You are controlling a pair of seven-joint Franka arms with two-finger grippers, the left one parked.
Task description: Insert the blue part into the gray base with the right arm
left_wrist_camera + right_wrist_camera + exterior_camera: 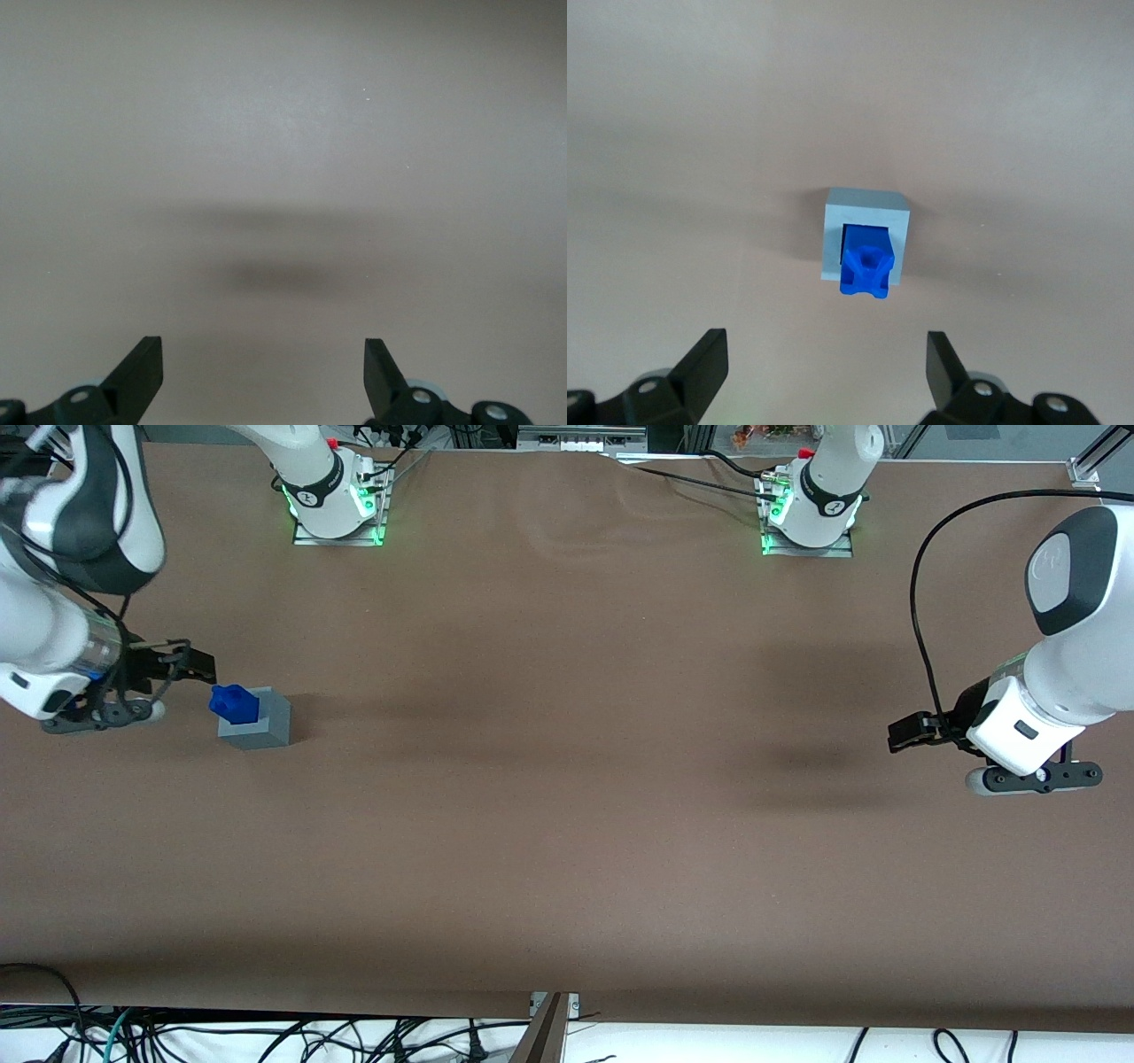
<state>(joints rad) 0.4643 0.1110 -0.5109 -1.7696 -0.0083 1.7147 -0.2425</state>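
Brown covering stretches over the whole table (567,824), matte and a little rippled close to my mounting plate. My right arm (62,567) comes next in size, white with dark gray bands at the joints, reaching down over the working arm's end of the table, with thin black cables looping beside the wrist.

Using the gray base (258,720) as my landmark: it is a light gray cube that stands on the brown surface at the working arm's end of the table. My wrist camera looks down on its top face and the square recess there. My gripper (197,666) hangs well above the base, not touching it. My two black fingers (707,365) are spread wide apart and hold nothing; between them I see the base and the blue part, farther down.

Smallest is the blue part (234,702). It sits in the recess of the gray base and sticks up well above the base's top face, leaning toward my gripper's side. Its bumpy, notched end (866,270) points up at my wrist camera.
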